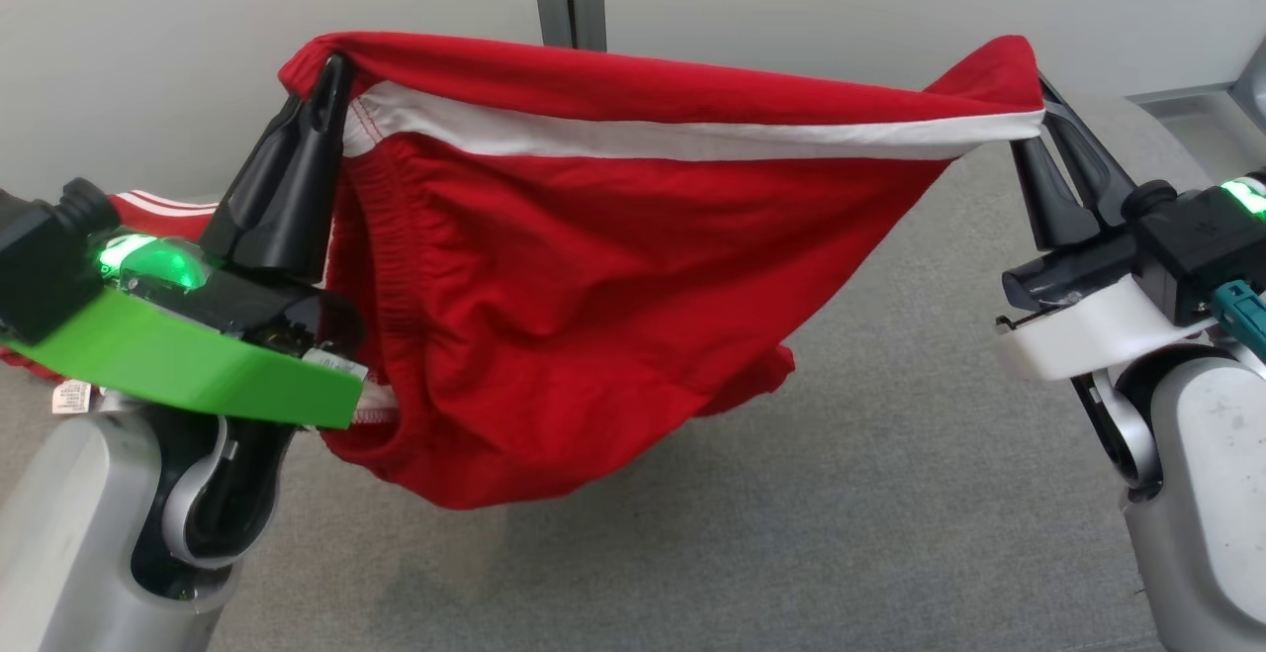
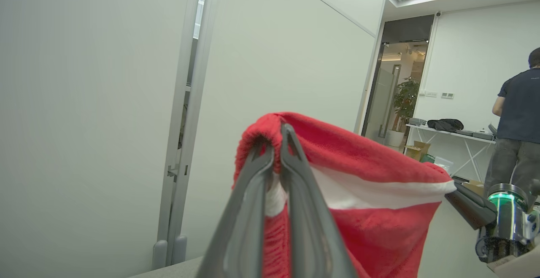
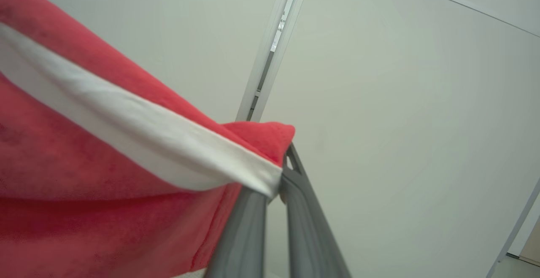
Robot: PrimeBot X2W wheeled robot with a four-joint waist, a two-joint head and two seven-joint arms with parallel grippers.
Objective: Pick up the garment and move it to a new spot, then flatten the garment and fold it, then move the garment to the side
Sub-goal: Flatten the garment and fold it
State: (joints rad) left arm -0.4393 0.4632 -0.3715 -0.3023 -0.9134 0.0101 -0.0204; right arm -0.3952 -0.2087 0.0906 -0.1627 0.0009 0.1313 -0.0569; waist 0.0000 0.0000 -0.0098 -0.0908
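Garment: I see a red garment [image 1: 613, 266] hanging in the air, stretched between my two arms like a hammock. Its upper edge is pulled nearly straight from left to right.
White band: a white band [image 1: 643, 138] runs along that upper edge from one grip to the other.
Left gripper: my left gripper [image 1: 334, 68] is pinched closed on the garment's upper left corner. Red cloth wraps over the tips, and my left wrist view shows fabric caught between the two dark fingers.
Right gripper: my right gripper [image 1: 1040, 103] is clamped on the upper right corner, where the white band ends. My right wrist view shows the cloth squeezed between the tips.
Hang: the middle sags in soft folds over the grey surface [image 1: 890, 494]. I cannot tell whether the lowest fold touches it.
Waistband: a gathered elastic waistband [image 1: 396, 266] runs down the left side, just beside the left gripper.
Behind my left wrist: a second red piece with white stripes [image 1: 163, 205] lies on the surface, partly hidden.
Background: a pale wall [image 1: 148, 58] stands behind. In my left wrist view, a person [image 2: 517, 126] stands far off at a desk [image 2: 447, 132], back turned.
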